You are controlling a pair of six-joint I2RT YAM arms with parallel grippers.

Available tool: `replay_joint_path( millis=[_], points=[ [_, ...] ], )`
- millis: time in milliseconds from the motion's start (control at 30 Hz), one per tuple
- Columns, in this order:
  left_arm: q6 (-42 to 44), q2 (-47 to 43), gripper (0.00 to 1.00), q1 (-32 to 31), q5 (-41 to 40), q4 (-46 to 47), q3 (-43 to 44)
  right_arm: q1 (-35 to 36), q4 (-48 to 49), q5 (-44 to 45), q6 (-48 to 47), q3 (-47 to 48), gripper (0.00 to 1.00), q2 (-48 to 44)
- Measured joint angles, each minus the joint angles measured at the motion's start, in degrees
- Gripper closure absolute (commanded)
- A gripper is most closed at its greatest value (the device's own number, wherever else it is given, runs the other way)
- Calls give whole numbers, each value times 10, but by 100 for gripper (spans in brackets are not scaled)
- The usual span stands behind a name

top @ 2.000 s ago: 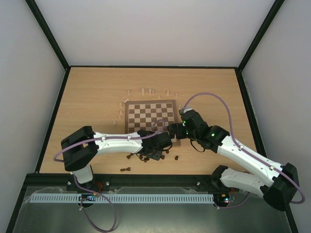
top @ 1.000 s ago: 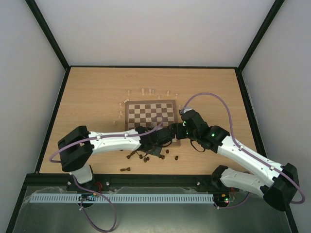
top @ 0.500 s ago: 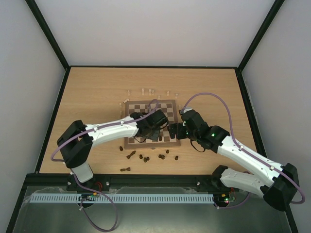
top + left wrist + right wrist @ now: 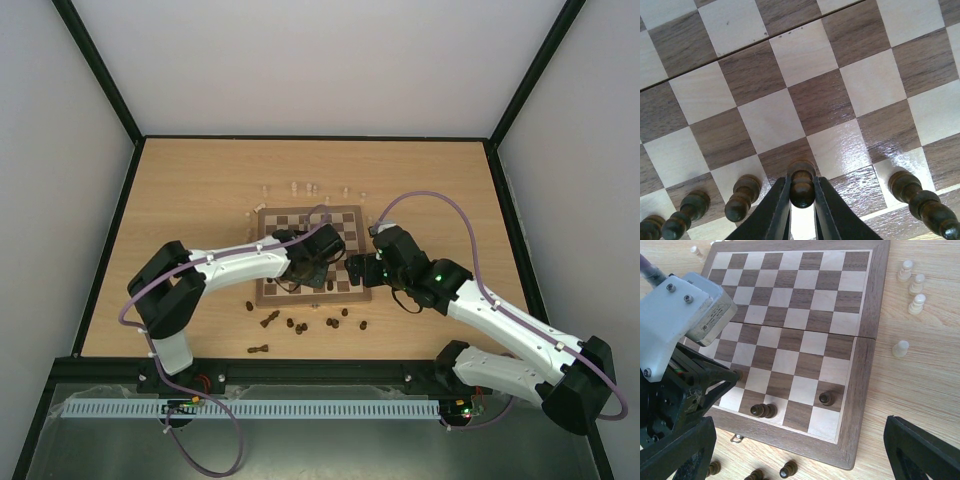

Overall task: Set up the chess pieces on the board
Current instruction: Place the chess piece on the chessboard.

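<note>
Left gripper: jaws clamped on one dark pawn, held upright over the second rank from the board's near edge. Whether the pawn touches the board cannot be told.
Neighbouring dark pieces: standing on that rank at 9 o'clock of the pawn, and on the rank nearer the edge at 4 o'clock.
Right gripper: fingers wide apart, holding nothing, at the board's 4 o'clock edge.
Loose dark pieces: on the table, 6 o'clock of the board.
Pale pieces: on the table at the board's 12 and 9 o'clock.

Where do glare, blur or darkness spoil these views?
Left wrist: bright glare on the board squares just beyond the dark piece pinched in the left gripper. Right wrist: board sharp, right gripper fingers mere black silhouettes. Top external: evenly lit, loose chess pieces too small to identify.
</note>
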Motion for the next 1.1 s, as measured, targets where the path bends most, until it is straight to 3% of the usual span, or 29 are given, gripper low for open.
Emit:
replay_joint_path(
  millis=[500,700,1100],
  points=[
    [0,1,79,5,1,12,-21,0,0,-5,0,0,8,0],
    [-4,1,64,5,-1,12,-21,0,0,-6,0,-2,7,0],
    [-9,-47,57,-13,-17,-15,1,0,0,-6,0,-4,7,0]
  ],
)
